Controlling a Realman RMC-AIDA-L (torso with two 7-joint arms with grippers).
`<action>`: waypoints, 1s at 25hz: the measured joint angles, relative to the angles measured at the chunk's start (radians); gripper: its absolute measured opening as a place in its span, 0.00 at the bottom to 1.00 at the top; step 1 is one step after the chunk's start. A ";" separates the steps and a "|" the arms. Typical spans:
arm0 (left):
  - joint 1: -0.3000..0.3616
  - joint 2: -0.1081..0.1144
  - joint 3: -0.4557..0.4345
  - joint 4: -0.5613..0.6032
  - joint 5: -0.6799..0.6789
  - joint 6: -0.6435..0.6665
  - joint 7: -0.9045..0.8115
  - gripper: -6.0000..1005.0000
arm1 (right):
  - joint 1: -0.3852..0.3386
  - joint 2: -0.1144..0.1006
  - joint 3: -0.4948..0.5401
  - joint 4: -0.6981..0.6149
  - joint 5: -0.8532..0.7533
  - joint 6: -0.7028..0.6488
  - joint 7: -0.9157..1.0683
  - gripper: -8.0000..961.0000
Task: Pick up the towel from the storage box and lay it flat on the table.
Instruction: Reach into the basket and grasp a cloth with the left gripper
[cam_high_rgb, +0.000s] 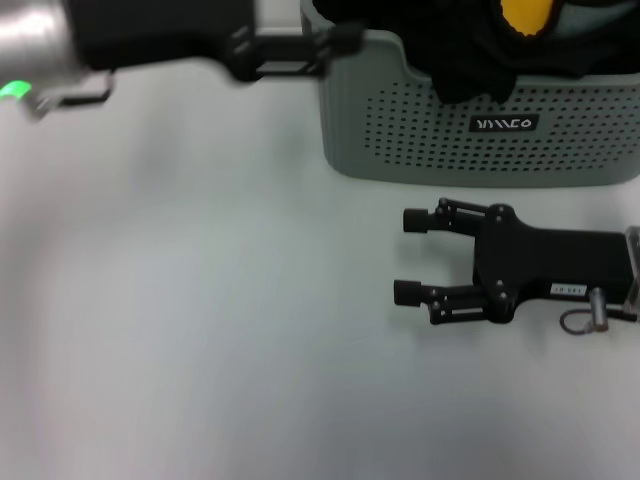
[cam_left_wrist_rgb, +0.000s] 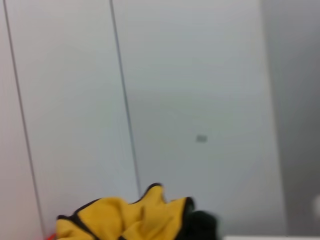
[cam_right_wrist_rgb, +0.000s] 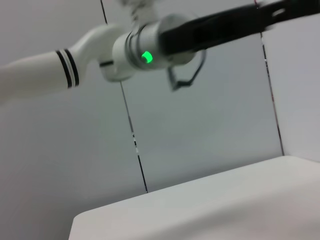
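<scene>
**Left claw at the box rim, towel still inside the box**

Nearest to the camera, in front of the storage box (cam_high_rgb: 480, 120), the right gripper (cam_high_rgb: 410, 257) hovers just above the white table (cam_high_rgb: 200, 350). Its two fingers are spread wide apart and hold nothing. They point parallel to the box's logo side, along the table, and the gripper is close to the box wall but not touching it.

The storage box stands behind it, grey-green with small holes and a black logo label on the front wall.

The left gripper (cam_high_rgb: 345, 42) is at the box's upper corner, just at the rim, coming in from the side. It is blurred, but its fingers are open.

The towel (cam_high_rgb: 525, 15) lies inside the box, further along the rim from the left gripper and apart from it. In the head view only a small yellow part shows, among dark cloth (cam_high_rgb: 470, 70) that hangs over the rim. The left wrist view shows the towel (cam_left_wrist_rgb: 125, 217) crumpled, yellow with black edging.
</scene>
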 joint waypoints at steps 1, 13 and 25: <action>-0.016 0.001 0.047 0.018 0.008 -0.062 -0.025 0.87 | -0.009 0.003 0.000 0.000 0.000 0.002 0.000 0.91; -0.245 -0.003 0.447 -0.052 0.251 -0.633 -0.296 0.87 | -0.115 0.032 0.031 0.002 0.001 0.033 -0.002 0.91; -0.367 -0.007 0.497 -0.211 0.273 -0.748 -0.363 0.86 | -0.107 0.044 0.042 0.026 -0.001 0.055 -0.007 0.91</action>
